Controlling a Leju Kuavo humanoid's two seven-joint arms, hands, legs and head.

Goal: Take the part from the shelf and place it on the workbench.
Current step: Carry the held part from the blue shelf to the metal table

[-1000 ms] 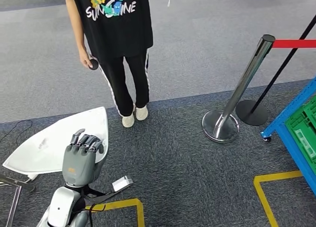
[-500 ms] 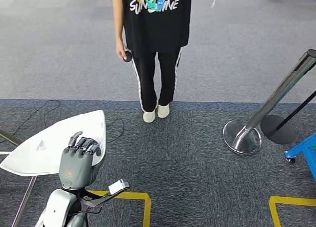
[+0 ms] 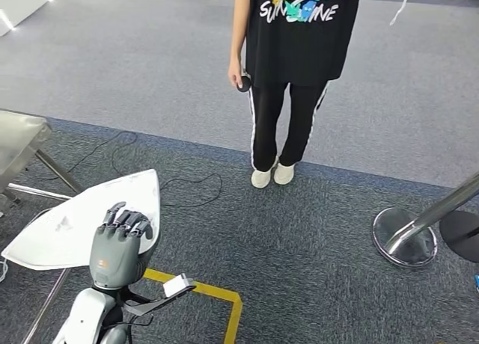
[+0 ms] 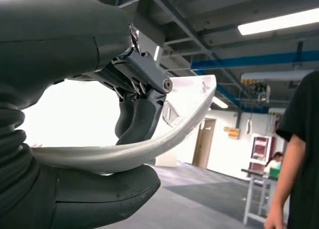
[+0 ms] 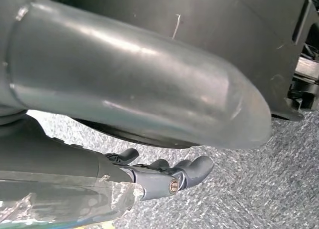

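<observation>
Open carpet (image 3: pixel 316 239) runs ahead, with a person (image 3: pixel 293 82) at one o'clock and a stanchion base (image 3: pixel 404 239) at three. The left robot hand (image 3: pixel 120 243) clasps the white curved part (image 3: pixel 73 224), which spreads toward nine o'clock. The right robot hand (image 5: pixel 165 176) hangs with fingers loosely apart, holding nothing.

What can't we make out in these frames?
- Workbench: cut off by the head view's left edge.
- White part: near edge hidden behind the left hand.
- Right hand: its thumb fills the wrist view; open or shut unclear.
- Person: cropped above the chest.
</observation>
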